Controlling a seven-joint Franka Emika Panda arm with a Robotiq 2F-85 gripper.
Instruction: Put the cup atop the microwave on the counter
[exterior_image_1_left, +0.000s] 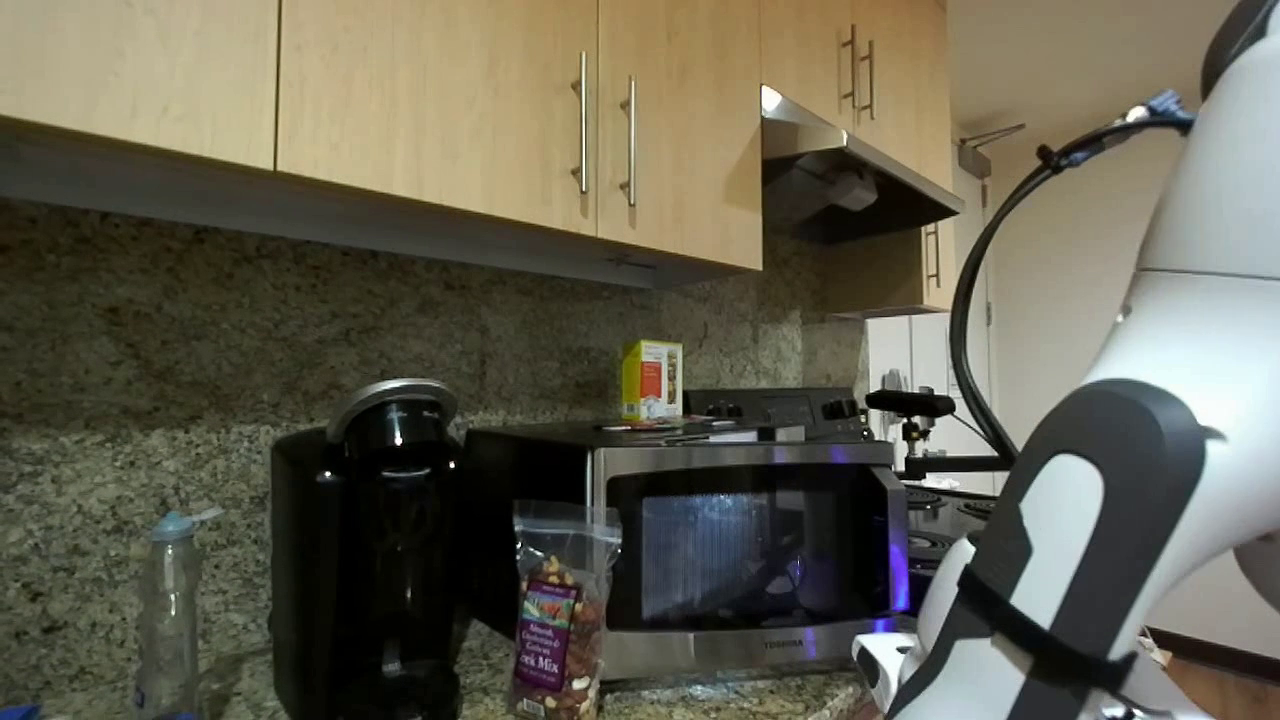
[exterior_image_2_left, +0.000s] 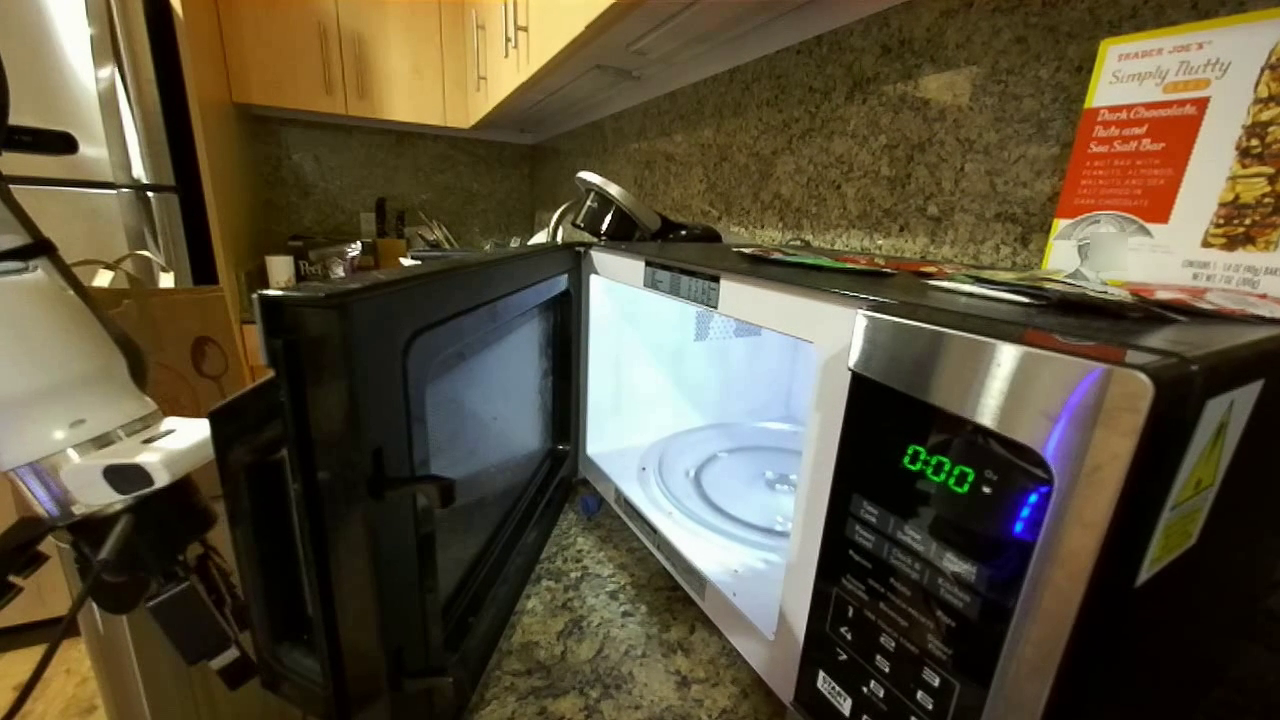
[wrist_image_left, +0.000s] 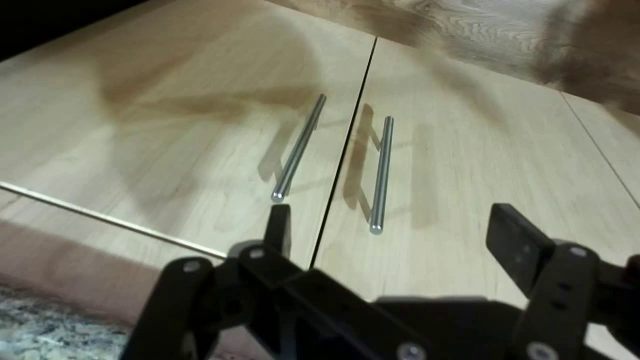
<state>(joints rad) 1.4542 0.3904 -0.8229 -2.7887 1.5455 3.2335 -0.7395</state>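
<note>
The cup does not show in any view. The silver microwave (exterior_image_1_left: 745, 650) stands on the speckled granite counter (exterior_image_1_left: 760, 700); both also show in an exterior view, the microwave (exterior_image_2_left: 1000, 350) with its door (exterior_image_2_left: 480, 380) wide open and the counter (exterior_image_2_left: 600, 630) below. Its lit inside shows a glass turntable. My gripper (wrist_image_left: 390, 220) is open in the wrist view, with nothing between its fingers. It faces pale lower cabinet doors, with the counter edge (wrist_image_left: 55, 325) at lower left. In an exterior view my wrist (exterior_image_2_left: 140, 470) is just outside the open door, and the fingers are hard to make out.
A black coffee maker (exterior_image_1_left: 365, 560), a bag of trek mix (exterior_image_1_left: 555, 630) and a clear bottle (exterior_image_1_left: 170, 620) stand beside the microwave. A yellow-and-white box (exterior_image_1_left: 652, 380) and flat packets (exterior_image_2_left: 820, 260) lie atop it. Two bar handles (wrist_image_left: 300, 150) stick out from the lower cabinets.
</note>
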